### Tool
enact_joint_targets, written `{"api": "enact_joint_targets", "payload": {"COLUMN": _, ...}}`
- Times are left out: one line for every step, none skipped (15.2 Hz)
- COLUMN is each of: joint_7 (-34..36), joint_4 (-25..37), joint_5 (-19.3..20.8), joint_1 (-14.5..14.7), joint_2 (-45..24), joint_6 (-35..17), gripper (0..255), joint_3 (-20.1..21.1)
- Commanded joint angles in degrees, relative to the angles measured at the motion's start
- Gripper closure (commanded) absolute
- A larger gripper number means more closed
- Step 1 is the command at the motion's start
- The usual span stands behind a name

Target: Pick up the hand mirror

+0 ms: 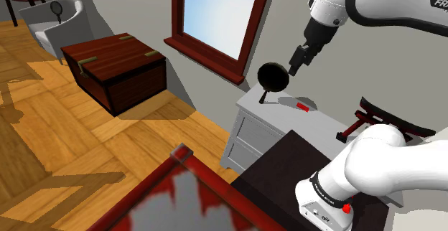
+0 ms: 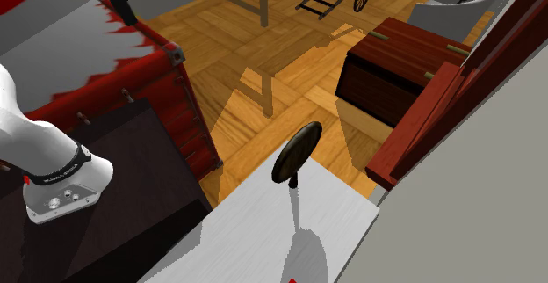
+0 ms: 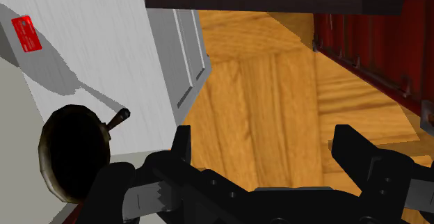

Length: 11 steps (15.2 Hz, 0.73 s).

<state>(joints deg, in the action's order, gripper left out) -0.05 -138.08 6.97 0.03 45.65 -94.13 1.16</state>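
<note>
Dark, round-headed hand mirror [image 1: 273, 77] stands on its short handle near the edge of the pale grey drawer cabinet [image 1: 248, 133], below the red-framed window [image 1: 215, 14]. In the second exterior view the hand mirror [image 2: 297, 152] tilts, its head leaning out past the cabinet's edge [image 2: 263, 228] with wood floor [image 2: 255, 53] behind it.

Gripper [image 1: 296, 63] hangs well away from the mirror's head, above it and toward the shoulder view's right. There is no contact at this point.

In the wrist view the gripper [image 3: 264, 138] is spread wide: its two black fingers [image 3: 182, 145] stand well apart with nothing clasped, and bare floor shows between them. The hand mirror [image 3: 73, 153] sits outside the fingers, off to one side, over the cabinet top [image 3: 139, 49]. It is not held.

A small red card [image 3: 26, 33] lies flat on the cabinet top, apart from the mirror; it also shows in the shoulder view [image 1: 305, 107].

Other items noted: a dark wooden chest [image 1: 115, 68] on the floor against the wall, and a white armchair [image 1: 61, 18] beyond it.
</note>
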Motion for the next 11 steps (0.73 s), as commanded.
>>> {"api": "enact_joint_targets", "payload": {"joint_7": 0.0, "joint_4": 0.0, "joint_5": 0.0, "joint_1": 0.0, "joint_2": 0.0, "joint_6": 0.0, "gripper": 0, "joint_3": 0.0}}
{"api": "enact_joint_targets", "payload": {"joint_7": -1.3, "joint_4": -0.3, "joint_5": 0.7, "joint_1": -0.3, "joint_2": -0.8, "joint_6": -1.3, "gripper": 0, "joint_3": -1.2}}
{"api": "enact_joint_targets", "payload": {"joint_7": -2.7, "joint_4": -0.6, "joint_5": 1.4, "joint_1": -0.7, "joint_2": -1.7, "joint_6": -2.6, "gripper": 0, "joint_3": -2.5}}
{"api": "enact_joint_targets", "payload": {"joint_7": -4.0, "joint_4": -0.8, "joint_5": 2.1, "joint_1": -1.0, "joint_2": -2.7, "joint_6": -4.0, "gripper": 0, "joint_3": -3.7}}
{"api": "enact_joint_targets", "payload": {"joint_7": -5.3, "joint_4": -0.9, "joint_5": 2.7, "joint_1": -1.3, "joint_2": -3.8, "joint_6": -5.3, "gripper": 0, "joint_3": -4.9}}
{"api": "enact_joint_targets", "payload": {"joint_7": -6.6, "joint_4": -0.9, "joint_5": 3.3, "joint_1": -1.6, "joint_2": -4.9, "joint_6": -6.7, "gripper": 0, "joint_3": -6.1}}
{"api": "enact_joint_targets", "payload": {"joint_7": -8.0, "joint_4": -0.8, "joint_5": 3.9, "joint_1": -1.9, "joint_2": -6.2, "joint_6": -8.0, "gripper": 0, "joint_3": -7.3}}
{"api": "enact_joint_targets", "payload": {"joint_7": -9.3, "joint_4": -0.7, "joint_5": 4.4, "joint_1": -2.2, "joint_2": -7.5, "joint_6": -9.4, "gripper": 0, "joint_3": -8.5}}
{"api": "enact_joint_targets", "payload": {"joint_7": -10.6, "joint_4": -0.5, "joint_5": 4.8, "joint_1": -2.4, "joint_2": -8.9, "joint_6": -10.7, "gripper": 0, "joint_3": -9.7}}
{"api": "enact_joint_targets", "payload": {"joint_7": -11.9, "joint_4": -0.1, "joint_5": 5.2, "joint_1": -2.6, "joint_2": -10.4, "joint_6": -12.1, "gripper": 0, "joint_3": -10.9}}
{"api": "enact_joint_targets", "payload": {"joint_7": -13.2, "joint_4": 0.3, "joint_5": 5.5, "joint_1": -2.8, "joint_2": -11.9, "joint_6": -13.4, "gripper": 0, "joint_3": -12.0}}
